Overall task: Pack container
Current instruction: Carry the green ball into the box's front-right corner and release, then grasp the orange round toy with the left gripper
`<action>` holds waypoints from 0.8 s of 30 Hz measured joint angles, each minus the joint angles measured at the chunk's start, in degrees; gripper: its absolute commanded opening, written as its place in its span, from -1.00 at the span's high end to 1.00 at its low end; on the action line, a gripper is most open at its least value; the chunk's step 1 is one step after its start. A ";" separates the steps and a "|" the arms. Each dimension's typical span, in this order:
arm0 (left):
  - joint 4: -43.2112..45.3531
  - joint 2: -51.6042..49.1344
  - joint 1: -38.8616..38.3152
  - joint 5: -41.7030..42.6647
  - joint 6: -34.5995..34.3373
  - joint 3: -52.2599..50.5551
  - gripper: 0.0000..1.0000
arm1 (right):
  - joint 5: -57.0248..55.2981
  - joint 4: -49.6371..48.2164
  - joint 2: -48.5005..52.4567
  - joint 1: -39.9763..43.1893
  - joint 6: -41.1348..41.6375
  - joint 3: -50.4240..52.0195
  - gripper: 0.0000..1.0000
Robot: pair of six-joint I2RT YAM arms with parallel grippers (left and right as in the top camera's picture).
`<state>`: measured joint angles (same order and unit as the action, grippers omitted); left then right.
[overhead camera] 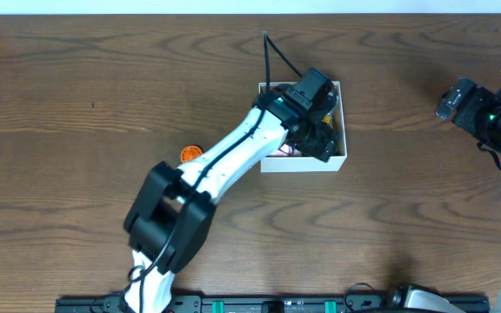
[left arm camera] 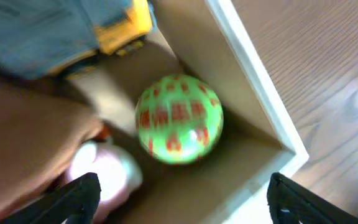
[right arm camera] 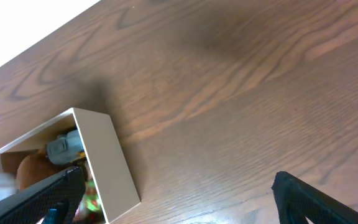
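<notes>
The container (overhead camera: 342, 159) is a shallow box with white walls and a tan inside, at the table's middle. My left gripper (overhead camera: 320, 143) hangs open just above its inside. In the left wrist view its fingers (left arm camera: 179, 200) stand wide apart and empty over a green ball with red marks (left arm camera: 179, 118), a pink toy (left arm camera: 104, 174), a brown thing (left arm camera: 23, 137) and a yellow and blue toy (left arm camera: 92, 28). My right gripper (right arm camera: 173, 199) is open and empty far to the right (overhead camera: 459, 103). Its view shows the container (right arm camera: 107, 155) from above at a slant.
A small orange thing (overhead camera: 190, 154) lies on the wood table left of the container, beside my left arm. A black rail (overhead camera: 268, 304) runs along the table's front edge.
</notes>
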<state>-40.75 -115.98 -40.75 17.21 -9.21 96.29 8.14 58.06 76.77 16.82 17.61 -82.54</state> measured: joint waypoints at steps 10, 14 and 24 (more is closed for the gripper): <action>-17.70 19.23 8.46 -12.44 -1.18 3.41 -0.86 | 0.00 0.00 0.00 0.00 0.00 0.00 -0.99; -26.82 20.79 16.20 -16.57 -3.45 2.64 -0.86 | 0.02 0.00 0.00 0.00 0.02 0.00 -0.98; -20.94 9.97 26.91 -17.20 -3.87 -11.28 -0.86 | 0.00 -0.02 0.00 0.00 0.00 0.00 -0.99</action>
<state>-61.69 -106.02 -13.85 0.01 -13.08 85.01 8.14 58.04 76.77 16.82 17.61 -82.54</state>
